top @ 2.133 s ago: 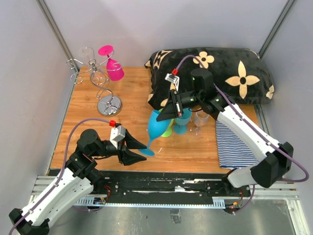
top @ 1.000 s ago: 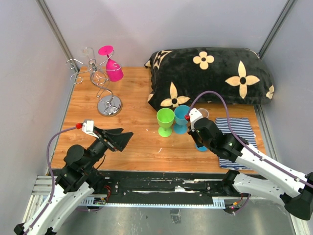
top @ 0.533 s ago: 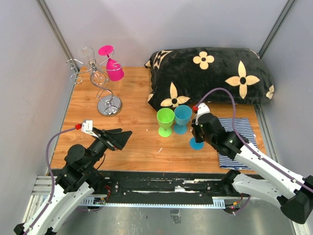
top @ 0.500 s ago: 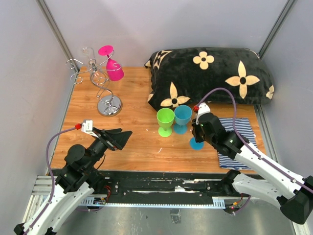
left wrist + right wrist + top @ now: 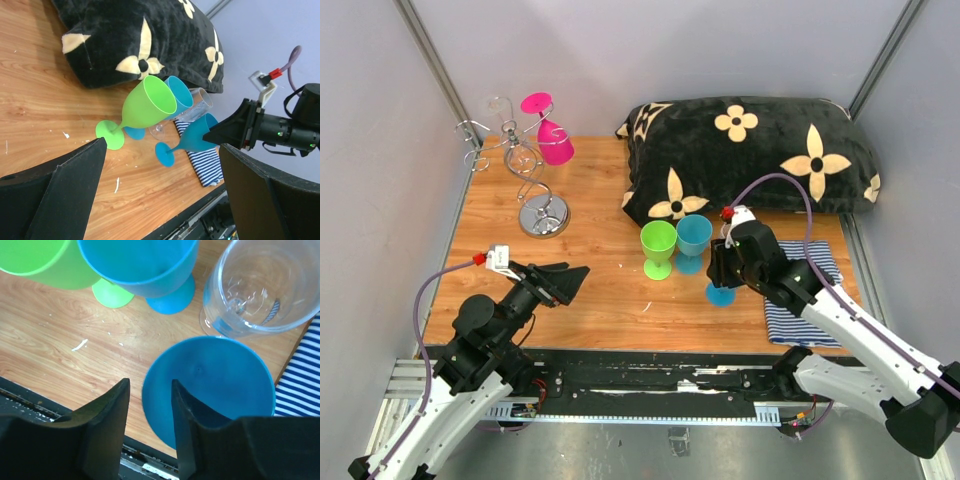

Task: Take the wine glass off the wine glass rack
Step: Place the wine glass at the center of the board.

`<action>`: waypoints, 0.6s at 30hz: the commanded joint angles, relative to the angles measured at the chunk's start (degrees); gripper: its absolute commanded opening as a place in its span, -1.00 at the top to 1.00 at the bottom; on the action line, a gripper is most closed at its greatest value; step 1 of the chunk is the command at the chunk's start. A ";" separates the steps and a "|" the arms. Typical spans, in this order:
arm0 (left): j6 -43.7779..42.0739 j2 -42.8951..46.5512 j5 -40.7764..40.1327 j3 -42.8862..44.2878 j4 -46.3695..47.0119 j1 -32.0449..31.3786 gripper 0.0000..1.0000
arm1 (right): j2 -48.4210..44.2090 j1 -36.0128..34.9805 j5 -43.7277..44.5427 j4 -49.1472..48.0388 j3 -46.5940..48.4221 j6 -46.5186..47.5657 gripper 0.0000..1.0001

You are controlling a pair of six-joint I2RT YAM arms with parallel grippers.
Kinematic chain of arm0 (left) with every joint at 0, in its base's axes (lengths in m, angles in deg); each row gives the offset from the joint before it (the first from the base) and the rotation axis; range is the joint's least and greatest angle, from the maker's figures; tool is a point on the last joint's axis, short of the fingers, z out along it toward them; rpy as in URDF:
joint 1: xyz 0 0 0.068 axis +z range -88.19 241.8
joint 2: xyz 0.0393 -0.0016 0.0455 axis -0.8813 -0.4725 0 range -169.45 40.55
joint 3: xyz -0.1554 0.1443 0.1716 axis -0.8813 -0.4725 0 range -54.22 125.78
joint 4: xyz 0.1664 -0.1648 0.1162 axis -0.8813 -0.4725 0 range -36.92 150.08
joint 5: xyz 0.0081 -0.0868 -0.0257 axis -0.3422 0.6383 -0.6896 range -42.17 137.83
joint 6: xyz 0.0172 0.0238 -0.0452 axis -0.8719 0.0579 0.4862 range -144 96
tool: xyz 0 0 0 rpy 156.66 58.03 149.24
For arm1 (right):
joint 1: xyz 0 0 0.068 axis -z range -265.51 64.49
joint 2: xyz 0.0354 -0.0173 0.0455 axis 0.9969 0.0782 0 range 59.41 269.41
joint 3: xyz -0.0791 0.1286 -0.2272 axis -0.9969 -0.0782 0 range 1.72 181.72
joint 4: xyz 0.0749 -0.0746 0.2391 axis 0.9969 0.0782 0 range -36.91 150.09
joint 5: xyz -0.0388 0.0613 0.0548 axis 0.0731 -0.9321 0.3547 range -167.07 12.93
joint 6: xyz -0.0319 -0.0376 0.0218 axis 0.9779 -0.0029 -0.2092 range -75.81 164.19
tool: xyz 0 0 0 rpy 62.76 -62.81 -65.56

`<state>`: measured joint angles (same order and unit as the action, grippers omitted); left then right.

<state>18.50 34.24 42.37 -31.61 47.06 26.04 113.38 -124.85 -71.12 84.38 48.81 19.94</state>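
- Glasses standing on the wooden table (image 5: 590,200) number four: one green glass (image 5: 657,241), two blue and one clear glass (image 5: 260,285), all upright in a tight cluster in front of the pillow (image 5: 750,160).
- Of the two blue, the far blue glass (image 5: 694,235) stands just beside the green one; the near blue wine glass (image 5: 210,375) stands on its foot next to the striped cloth (image 5: 798,305), well apart from the rack.
- One wine glass rack (image 5: 543,215) stands at the far left of the table. A pink wine glass (image 5: 556,145) hangs from it upside down, and one clear hanging glass (image 5: 499,104) seems to hang beside it, though it is hard to make out.
- Right gripper (image 5: 150,390): partly parted, one finger outside and one inside the near blue wine glass's rim. A sliver of wood shows between the outer finger and the rim, so it does not pinch.
- Left gripper (image 5: 575,282): spread wide, holding nothing, touching nothing.
- Right arm stretches from the near right corner across the striped cloth, its wrist bent down over the glass.
- Left arm sits low at the near left, its claw pointing towards the cluster.
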 commanded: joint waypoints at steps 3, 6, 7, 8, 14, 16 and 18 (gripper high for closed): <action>0.08 -0.86 -2.50 2.25 -1.04 -0.09 -0.99 | -1.25 0.48 -0.28 4.05 8.69 3.80 -0.08; 0.61 -2.23 -4.24 2.82 -2.55 -0.09 -0.99 | -2.01 0.53 0.44 4.07 11.57 5.98 -0.27; 0.83 -2.63 -4.86 3.01 -2.95 -0.09 -0.99 | -2.10 0.53 0.62 3.70 12.54 6.71 -0.31; 0.94 -3.06 -5.57 3.17 -3.20 -0.09 -0.99 | -2.12 0.49 0.51 2.84 13.33 7.54 -0.36; 2.68 -5.27 -9.61 3.22 -3.79 -0.14 -0.99 | 1.92 0.53 -7.74 -9.99 17.42 11.39 -0.51; 3.98 -5.91 -11.04 3.42 -4.11 -0.09 -0.99 | 5.48 0.49 -10.87 -13.82 20.17 11.33 -0.56; 4.36 -6.24 -11.69 3.50 -3.72 -0.09 -0.99 | 10.28 0.49 -15.26 -16.50 23.86 11.88 -0.57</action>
<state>21.01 28.73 34.73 -29.99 43.17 26.04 117.21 -124.71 -77.78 77.58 66.91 29.20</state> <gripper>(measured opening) 0.994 0.779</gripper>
